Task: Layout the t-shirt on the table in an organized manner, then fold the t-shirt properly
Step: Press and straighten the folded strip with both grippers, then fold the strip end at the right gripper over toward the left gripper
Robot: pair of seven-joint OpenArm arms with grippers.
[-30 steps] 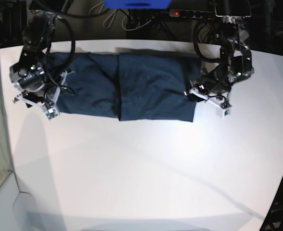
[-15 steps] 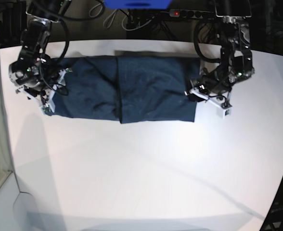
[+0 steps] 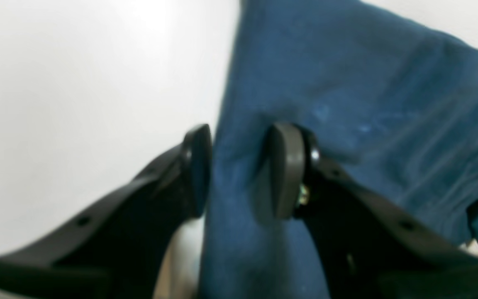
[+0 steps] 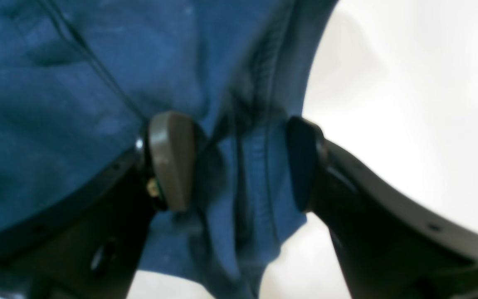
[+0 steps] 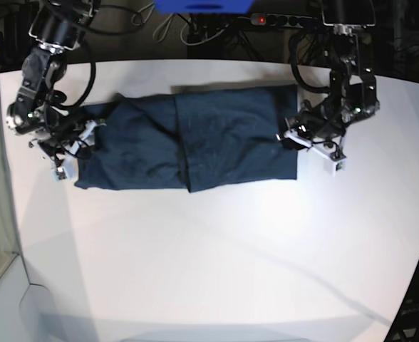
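Stretching across the far part of the table (image 5: 216, 271), the t-shirt (image 5: 195, 142) is straddled at one end by the part-open left gripper (image 3: 239, 174) and, jaws wide, by the right gripper (image 4: 239, 162).

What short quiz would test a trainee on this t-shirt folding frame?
1. True or false: the t-shirt hangs over the near edge of the table.
2. Where are the left end effector and the right end effector? A: one at each short end of the folded shirt. B: both at its middle. C: both out on bare table, away from it.
3. In both wrist views, what lies between the pads?

Key: 1 false, it lies wholly on the tabletop as a long folded band. 2 A. 3 the shirt's blue cloth.
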